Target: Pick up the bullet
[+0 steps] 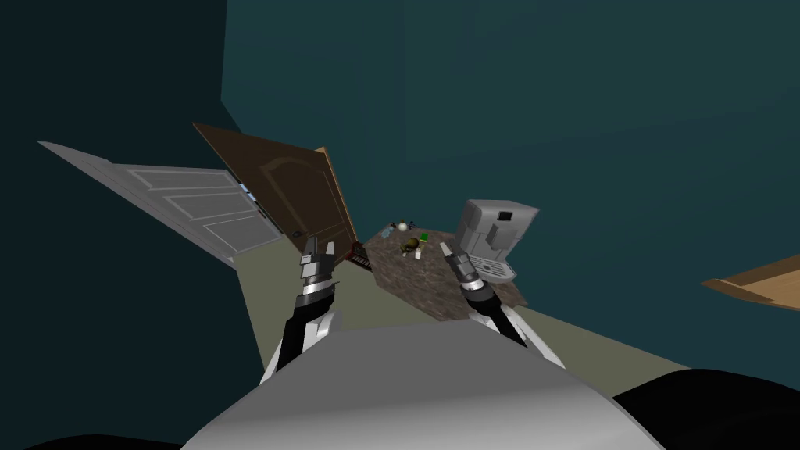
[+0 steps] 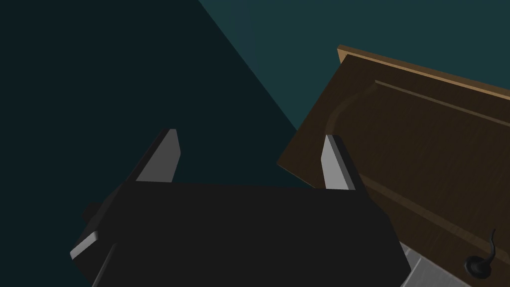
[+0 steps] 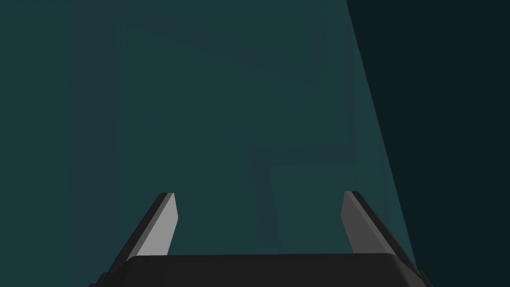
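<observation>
A low table with a dark speckled top (image 1: 437,285) stands ahead of me, and several small things lie at its far end. Among them are a brass-coloured lump (image 1: 409,245), a green piece (image 1: 423,236) and a pale round thing (image 1: 403,226); which one is the bullet I cannot tell. My left gripper (image 1: 319,247) (image 2: 249,144) hangs open and empty to the left of the table, in front of a brown door. My right gripper (image 1: 445,248) (image 3: 259,199) is open and empty over the table's near right part, short of the small things.
A brown door (image 1: 301,195) (image 2: 423,149) stands ajar at the table's left end, with a white panelled door (image 1: 203,207) further left. A grey appliance (image 1: 494,234) occupies the table's right end. A dark, red-edged object (image 1: 359,258) lies at the table's left edge. Teal walls surround the spot.
</observation>
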